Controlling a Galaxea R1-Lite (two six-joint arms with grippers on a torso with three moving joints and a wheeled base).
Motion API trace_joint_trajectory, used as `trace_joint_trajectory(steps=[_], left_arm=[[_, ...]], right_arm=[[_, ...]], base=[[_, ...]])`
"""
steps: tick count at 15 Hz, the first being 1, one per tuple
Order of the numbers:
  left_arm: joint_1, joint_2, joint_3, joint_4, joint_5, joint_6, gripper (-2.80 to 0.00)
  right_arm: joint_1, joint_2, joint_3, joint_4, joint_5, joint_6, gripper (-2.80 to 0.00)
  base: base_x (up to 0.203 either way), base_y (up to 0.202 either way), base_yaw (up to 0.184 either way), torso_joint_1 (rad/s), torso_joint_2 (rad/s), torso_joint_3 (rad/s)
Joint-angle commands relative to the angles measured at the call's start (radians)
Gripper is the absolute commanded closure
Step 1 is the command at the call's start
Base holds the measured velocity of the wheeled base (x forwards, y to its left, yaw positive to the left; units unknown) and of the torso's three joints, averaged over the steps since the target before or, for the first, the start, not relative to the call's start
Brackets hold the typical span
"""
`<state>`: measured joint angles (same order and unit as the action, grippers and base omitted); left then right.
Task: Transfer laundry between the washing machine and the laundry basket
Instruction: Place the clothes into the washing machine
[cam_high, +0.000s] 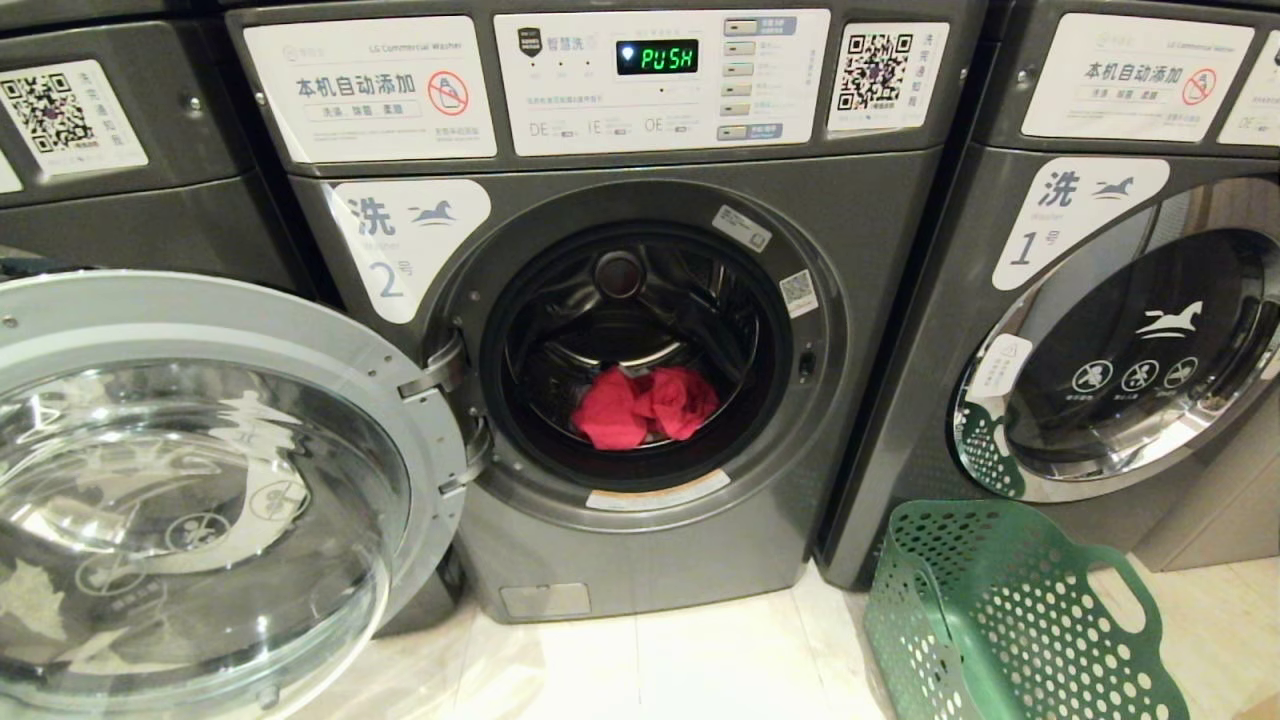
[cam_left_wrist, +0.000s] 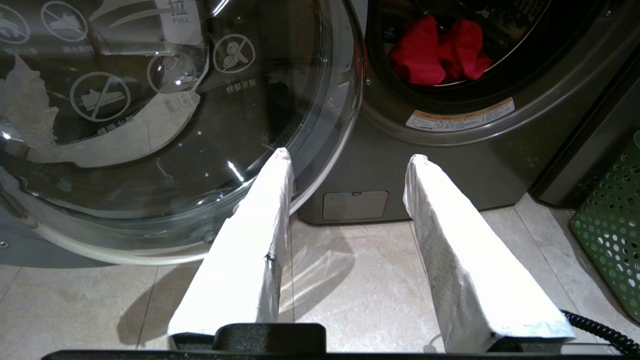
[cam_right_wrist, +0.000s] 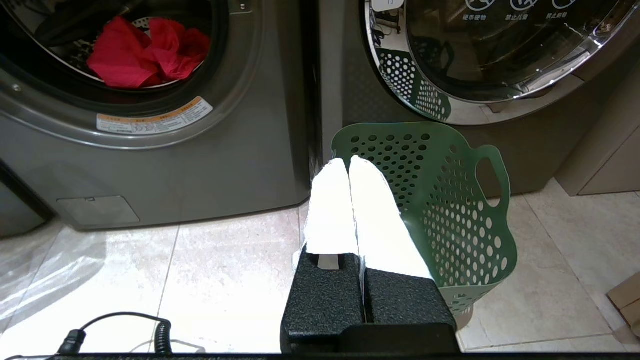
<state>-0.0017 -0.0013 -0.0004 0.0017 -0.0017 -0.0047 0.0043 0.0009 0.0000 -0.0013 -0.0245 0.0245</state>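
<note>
Washing machine (cam_high: 640, 330) no. 2 stands with its round glass door (cam_high: 200, 490) swung wide to the robot's left; the door could block or catch the left arm on the way into the drum. Laundry basket (cam_high: 1010, 610) sits on the floor before machine 1, looks empty, light enough to tip if bumped. Red laundry (cam_high: 645, 405) lies bunched low in the drum; a reach may snag the rim, or drop cloth short of the basket. Left gripper (cam_left_wrist: 350, 160) spread, empty, low near the door. Right gripper (cam_right_wrist: 347, 165) pressed together, empty, by the basket
</note>
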Motion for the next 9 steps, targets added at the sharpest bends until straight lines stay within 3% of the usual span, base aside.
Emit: trace_joint_trajectory(steps=[1,9], left_arm=[[0.0,0.001,-0.001,0.0,0.0,0.0,0.0],[0.0,0.001,-0.001,-0.002,0.0,0.002,0.0]], right_arm=[[0.0,0.001,0.0,0.0,0.0,0.0,0.0],[0.0,0.001,0.0,0.0,0.0,0.0,0.0]], base=[[0.0,0.0,0.0,0.0,0.0,0.0],[0.0,0.0,0.0,0.0,0.0,0.0]])
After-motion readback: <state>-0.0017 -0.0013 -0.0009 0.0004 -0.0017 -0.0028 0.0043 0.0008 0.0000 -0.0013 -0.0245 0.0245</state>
